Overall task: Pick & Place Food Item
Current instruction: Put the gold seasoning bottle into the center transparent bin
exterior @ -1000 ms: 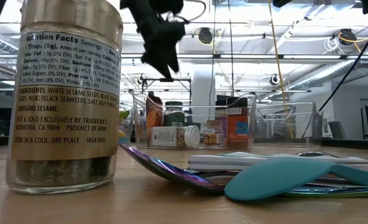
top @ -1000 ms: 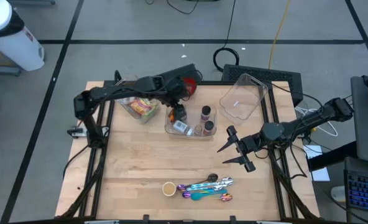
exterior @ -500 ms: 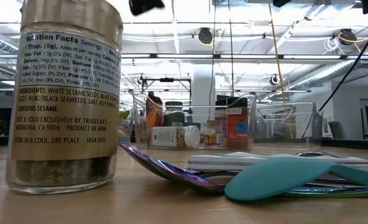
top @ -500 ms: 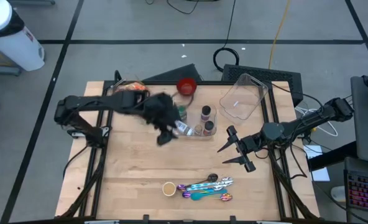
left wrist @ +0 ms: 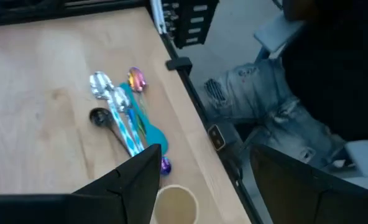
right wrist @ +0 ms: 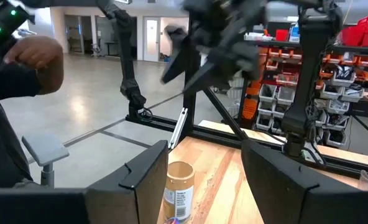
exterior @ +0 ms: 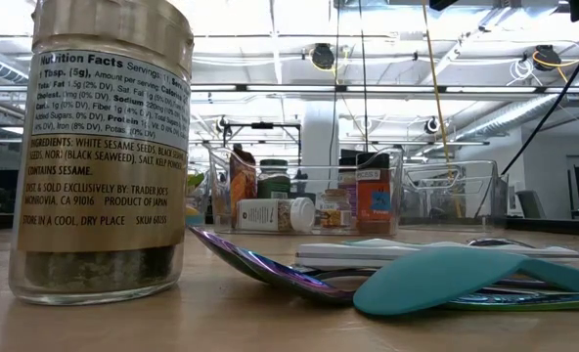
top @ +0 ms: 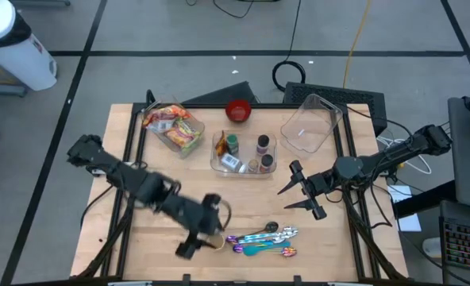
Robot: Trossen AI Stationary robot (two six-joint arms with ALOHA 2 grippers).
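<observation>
- Our left gripper hangs high over the front of the wooden table, its jaws apart and empty, near the small glass seasoning jar with the tan lid.
- That jar stands upright on the table, touching nothing we can see, next to the bundle of iridescent and teal measuring spoons.
- Our right gripper waits at the table's right side, jaws apart, holding nothing.
- We judge the pick not yet made: grasping, lifting and placing are all left, perhaps into the clear plastic bin of spice bottles.
</observation>
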